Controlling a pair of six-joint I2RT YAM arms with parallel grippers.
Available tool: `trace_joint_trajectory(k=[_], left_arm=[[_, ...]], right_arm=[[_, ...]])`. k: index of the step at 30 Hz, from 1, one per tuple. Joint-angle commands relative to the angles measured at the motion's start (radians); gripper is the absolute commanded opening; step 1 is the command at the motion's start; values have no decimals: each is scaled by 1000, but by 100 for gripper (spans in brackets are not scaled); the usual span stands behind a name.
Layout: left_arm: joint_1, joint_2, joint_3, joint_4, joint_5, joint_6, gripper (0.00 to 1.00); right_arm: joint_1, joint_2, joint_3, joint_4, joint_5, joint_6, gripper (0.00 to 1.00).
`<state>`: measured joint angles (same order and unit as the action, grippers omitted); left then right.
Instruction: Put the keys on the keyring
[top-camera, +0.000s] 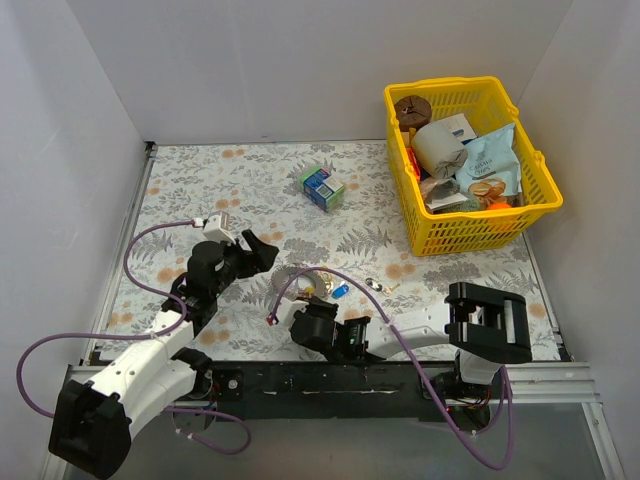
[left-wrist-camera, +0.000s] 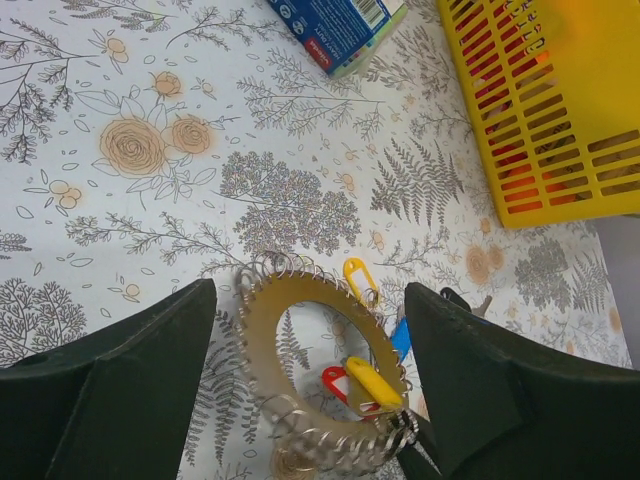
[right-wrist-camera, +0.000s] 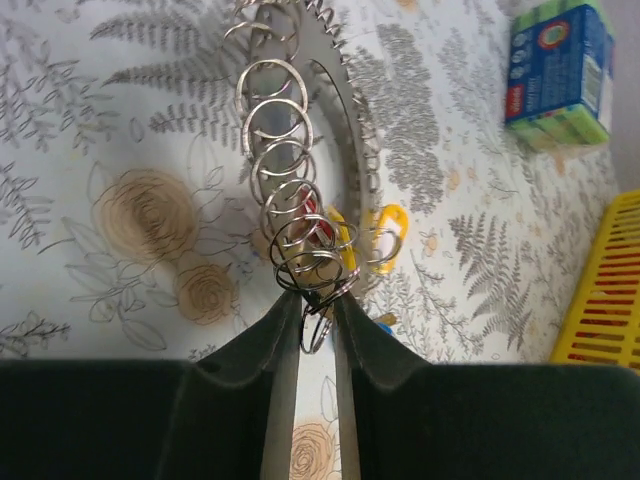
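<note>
Principal item: keyring (left-wrist-camera: 258, 350), a flat grey metal band with a round hole and a rim fringed with small wire loops; set near the centre of the worktop (top-camera: 200, 190), between the two arms and well apart from the stock at the far side. Small pieces: keys (left-wrist-camera: 372, 383), tiny and colour-headed; one yellow at the far-right rim of the band, a second yellow and a red lying over its near-right part, a blue just beside it on the right; whether threaded onto loops or merely resting there, not determinable. From the near side: right gripper (right-wrist-camera: 310, 300), fingers drawn almost together and pinching a cluster of wire loops at the near edge of the keyring; presumably held this way to anchor the band and keep one loop presented for threading. Near edge raised or lying flat: not determinable. From the left: left gripper (left-wrist-camera: 310, 292), jaws spread wide, touching nothing, poised above with the band framed in the gap; judged a ready stance, either to steady the far side or to come down on a key. Bystanders: carton (top-camera: 322, 187), blue-green, far of centre; basket (top-camera: 470, 232), yellow, far-right corner, filled with assorted packets; neither part of the task. Stage, as judged: ring secured, threading not shown complete. Risk noted: keys far smaller than either gripper, loops crowded and probably springy, so a slip or a pinch on the wrong loop is plausible without fine alignment.
</note>
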<state>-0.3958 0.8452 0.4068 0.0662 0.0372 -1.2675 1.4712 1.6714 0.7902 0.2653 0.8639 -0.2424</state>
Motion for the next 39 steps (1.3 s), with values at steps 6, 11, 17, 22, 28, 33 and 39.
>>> trace_joint_trajectory(k=[6,11,17,22,28,33,39], left_arm=[[12,-3,18,0,26,8,83],[15,23,24,10,52,14,84],[40,106,44,33,151,34,84],[72,219,86,50,243,42,84],[101,310,122,33,293,46,84],[120,380,125,43,348,54,84],[130,402,119,60,354,43,84]], right_arm=[[-17,-28,0,-101,-316,63,74],[-147,-180,-52,-89,-653,159,84],[-537,-367,-141,-11,-1061,382,83],[-722,-346,-135,-21,-1239,485,77],[-799,-254,-129,-21,-1344,577,56],[-799,-205,-120,-31,-1339,592,14],[-798,-202,-114,-84,-1287,568,1]])
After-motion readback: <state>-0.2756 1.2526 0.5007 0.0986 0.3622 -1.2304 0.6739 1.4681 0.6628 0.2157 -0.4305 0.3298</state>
